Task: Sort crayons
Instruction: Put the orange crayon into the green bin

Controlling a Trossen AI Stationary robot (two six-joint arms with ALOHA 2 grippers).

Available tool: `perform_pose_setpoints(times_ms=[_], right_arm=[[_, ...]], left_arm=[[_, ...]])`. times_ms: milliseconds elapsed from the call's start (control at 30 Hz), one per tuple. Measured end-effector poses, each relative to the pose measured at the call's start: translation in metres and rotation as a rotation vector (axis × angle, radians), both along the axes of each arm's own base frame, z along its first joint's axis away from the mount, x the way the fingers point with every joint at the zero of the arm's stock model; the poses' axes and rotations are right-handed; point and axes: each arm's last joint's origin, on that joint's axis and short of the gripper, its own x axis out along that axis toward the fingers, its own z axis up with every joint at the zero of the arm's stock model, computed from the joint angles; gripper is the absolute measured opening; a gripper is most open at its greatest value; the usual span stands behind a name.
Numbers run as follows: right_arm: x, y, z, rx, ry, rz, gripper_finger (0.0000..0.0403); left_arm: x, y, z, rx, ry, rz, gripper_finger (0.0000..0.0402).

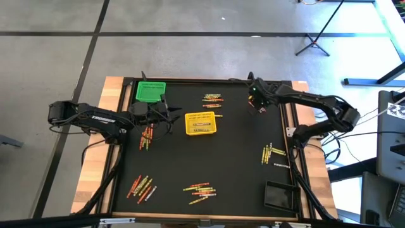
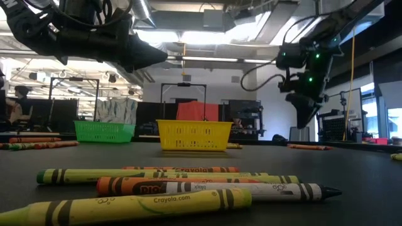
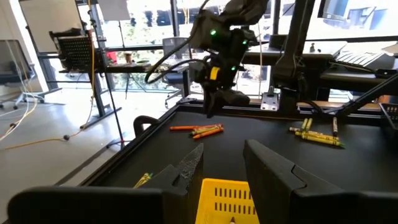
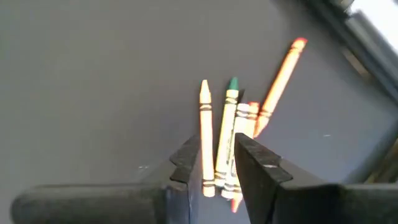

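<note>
Crayons lie in several small heaps on the black mat: one at the far middle [image 1: 212, 99], one at the left [image 1: 147, 136], two along the near edge [image 1: 142, 187] [image 1: 199, 190], one at the right [image 1: 273, 154]. My right gripper [image 1: 258, 101] hangs above the mat at the far right, pointing steeply down, fingers a little apart [image 4: 214, 155] with nothing between them. Past them, an orange, a green and other crayons [image 4: 227, 124] lie on the mat. My left gripper [image 3: 221, 152] stands level and open, just left of the yellow basket [image 1: 200, 123].
A green basket [image 1: 150, 90] stands at the far left of the mat, a black basket [image 1: 279, 194] at the near right corner. The mat has a raised black border [image 1: 112, 88]. Bare mat lies between the yellow basket and the right-hand crayons.
</note>
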Motion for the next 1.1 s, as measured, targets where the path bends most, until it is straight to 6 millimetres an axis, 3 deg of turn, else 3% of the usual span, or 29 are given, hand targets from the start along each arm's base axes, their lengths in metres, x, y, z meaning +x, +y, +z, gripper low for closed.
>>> perform_pose_setpoints(times_ms=[333, 867, 1100], right_arm=[[0.004, -0.012, -0.034, 0.082, 0.127, -0.026, 0.0090], [0.010, -0.015, -0.050, 0.137, 0.132, 0.014, 0.0088], [0.011, -0.015, -0.051, 0.150, 0.126, 0.044, 0.0026]], left_arm=[[0.000, 0.000, 0.000, 0.000, 0.000, 0.000, 0.0103], [0.000, 0.000, 0.002, 0.004, -0.017, 0.001, 0.0103], [0.000, 0.000, 0.002, 0.004, -0.017, 0.001, 0.0103]])
